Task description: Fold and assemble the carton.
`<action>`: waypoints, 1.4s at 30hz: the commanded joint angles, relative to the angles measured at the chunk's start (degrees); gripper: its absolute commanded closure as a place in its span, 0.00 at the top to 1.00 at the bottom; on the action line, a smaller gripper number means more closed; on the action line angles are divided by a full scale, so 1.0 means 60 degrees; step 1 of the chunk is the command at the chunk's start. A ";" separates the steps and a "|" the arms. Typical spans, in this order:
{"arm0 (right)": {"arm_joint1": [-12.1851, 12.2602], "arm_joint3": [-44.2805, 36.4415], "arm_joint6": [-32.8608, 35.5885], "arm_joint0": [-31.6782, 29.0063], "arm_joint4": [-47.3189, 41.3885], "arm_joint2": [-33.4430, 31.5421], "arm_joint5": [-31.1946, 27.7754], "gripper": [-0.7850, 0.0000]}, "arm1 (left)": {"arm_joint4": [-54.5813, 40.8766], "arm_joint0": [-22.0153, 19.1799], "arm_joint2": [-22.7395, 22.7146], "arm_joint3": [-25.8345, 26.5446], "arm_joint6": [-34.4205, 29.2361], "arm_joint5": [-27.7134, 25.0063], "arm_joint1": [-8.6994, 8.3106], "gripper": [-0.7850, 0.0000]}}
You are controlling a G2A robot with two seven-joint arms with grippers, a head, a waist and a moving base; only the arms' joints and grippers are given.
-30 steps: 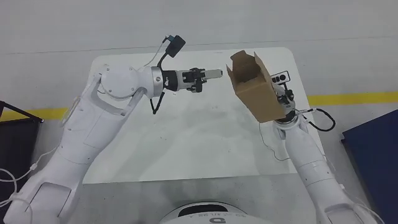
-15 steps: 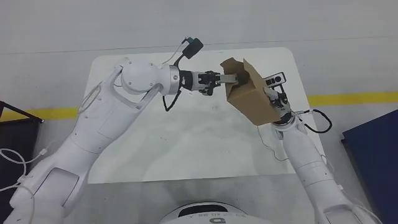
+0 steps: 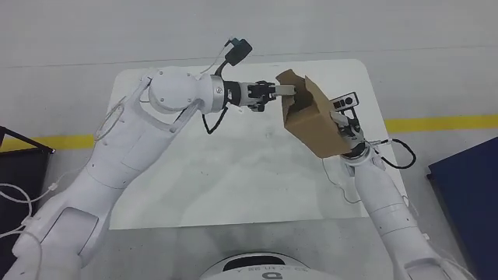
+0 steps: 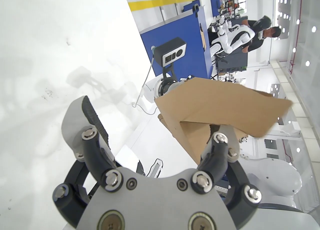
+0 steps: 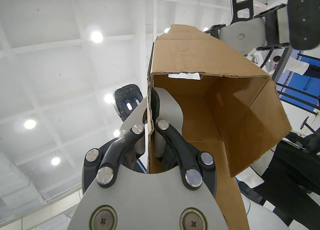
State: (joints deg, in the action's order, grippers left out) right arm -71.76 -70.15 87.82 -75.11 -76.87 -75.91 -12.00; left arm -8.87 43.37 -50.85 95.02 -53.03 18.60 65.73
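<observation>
Flap-folding step: right gripper (image 5: 150,105) pinches carton (image 3: 315,120) wall; left gripper (image 4: 152,119), jaws spread, noses a flap (image 4: 225,113). Next, likely: press it inward.

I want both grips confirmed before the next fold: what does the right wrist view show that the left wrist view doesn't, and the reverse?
Right wrist view alone: the open inside of the brown cardboard carton, and the right gripper with its fingers clamping one side wall, inside and outside.
Left wrist view alone: the white table below, and the left gripper with its fingers apart, one free over the table, the other's tip hidden behind a carton flap.
Both share the carton, seen from opposite ends.
</observation>
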 commanded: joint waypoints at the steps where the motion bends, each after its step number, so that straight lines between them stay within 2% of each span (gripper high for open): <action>1: -0.0011 0.0026 0.0008 -0.0007 0.0023 -0.0007 0.0013 0.00 | -0.0018 0.0082 -0.0247 0.0305 0.0034 0.0071 -0.0048 1.00; 6: -0.0047 0.0040 0.0007 -0.0005 0.0261 0.0038 -0.0109 0.00 | -0.0109 0.0050 -0.0378 0.0833 0.0195 0.0334 -0.0040 1.00; 15: -0.0083 -0.0008 0.0030 -0.0062 0.0505 -0.0070 -0.0399 0.00 | 0.0195 -0.0812 0.0728 0.0451 0.0380 0.1555 0.0282 1.00; 20: -0.0081 0.0018 0.0030 -0.0158 0.0420 -0.0250 -0.0399 0.00 | 0.0260 -0.0981 0.0971 0.0321 0.0301 0.1427 0.0373 1.00; 25: -0.0098 0.0056 0.0030 -0.0192 0.0356 -0.0331 -0.0333 0.00 | 0.1257 -0.0955 0.1176 0.0416 -0.0079 0.1015 0.0296 1.00; 36: -0.0162 0.0110 -0.0009 -0.0085 0.0399 -0.0336 -0.0203 0.00 | 0.1635 -0.0546 0.0961 0.0571 -0.0405 0.0859 0.0179 1.00; 42: -0.0198 0.0148 -0.0037 -0.0033 0.0459 -0.0331 -0.0204 0.00 | 0.1047 -0.0232 0.0134 0.0713 -0.0076 0.0582 0.0085 1.00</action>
State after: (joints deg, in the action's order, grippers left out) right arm -72.91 -69.33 87.64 -75.35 -74.10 -77.85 -13.21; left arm -2.04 41.51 -48.90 99.03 -53.81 22.36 66.41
